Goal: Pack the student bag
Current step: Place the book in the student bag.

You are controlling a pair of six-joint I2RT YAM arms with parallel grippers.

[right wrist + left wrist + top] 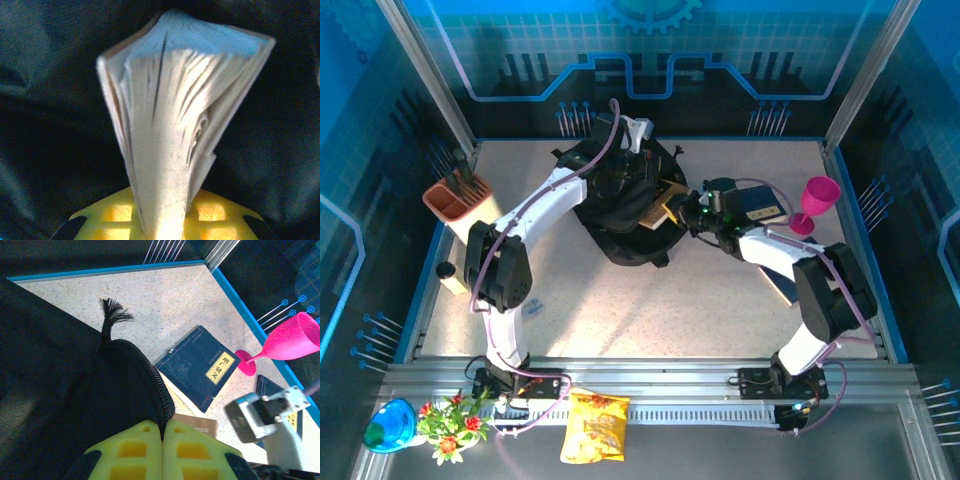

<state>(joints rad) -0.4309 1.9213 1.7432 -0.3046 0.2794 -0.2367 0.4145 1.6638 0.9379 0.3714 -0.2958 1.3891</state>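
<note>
The student bag (620, 215), black and slumped, lies in the far half of the tabletop (650, 310), about midway between the left and right edges and close to the far edge. The left arm reaches over it from the near left, and in the left wrist view the left gripper (162, 432) has its yellow fingers (135, 455) pressed together on the bag's zippered rim (155, 385), pinching the fabric; a frayed black zipper pull (113, 315) sticks up just beyond. The right arm comes in from the near right corner, and the right gripper (167, 217) is clamped narrowly on a brown book (665, 205) at the bag's right side. In the right wrist view the book's pale pages (170, 115) fan out above the fingers with dark bag fabric all around them; how far the book sits inside the opening cannot be told. A blue book (197, 367) with a yellow label lies flat on the tabletop just right of the bag, partly under the right arm, and a pink goblet (817, 200) stands upright near the right edge beyond it. Another book (785, 287) lies by the right edge, partly hidden under the right arm. A brown holder (455, 200) with dark pens sits at the left edge. A yellow snack bag (595, 425) lies on the rail in front of the arms' bases.
</note>
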